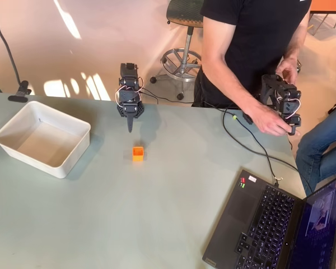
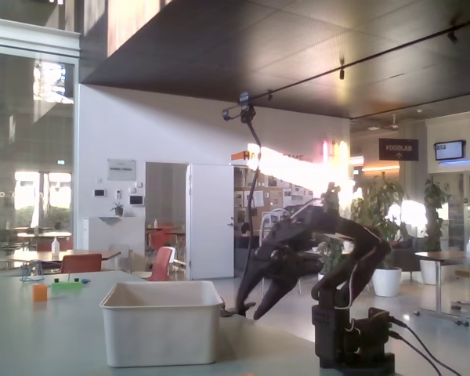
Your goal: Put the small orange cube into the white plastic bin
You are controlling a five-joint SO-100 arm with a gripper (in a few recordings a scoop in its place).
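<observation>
Gripper (image 1: 130, 126) hanging over the table (image 1: 101, 213) with fingers apart, holding nothing, small orange cube (image 1: 138, 153) sitting just past its tip, white plastic bin (image 1: 42, 138) resting far off to the left in the overhead view

My overhead camera looks straight down on the table (image 1: 157, 224). My fixed camera stands low at table level (quite near the bin (image 2: 162, 322)), facing sideways; both show the bin and arm (image 2: 321, 258).

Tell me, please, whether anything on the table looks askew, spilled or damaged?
Nothing stands out. The small orange cube sits upright on the table, the white plastic bin stands level, and the gripper points down toward the cube.
</observation>
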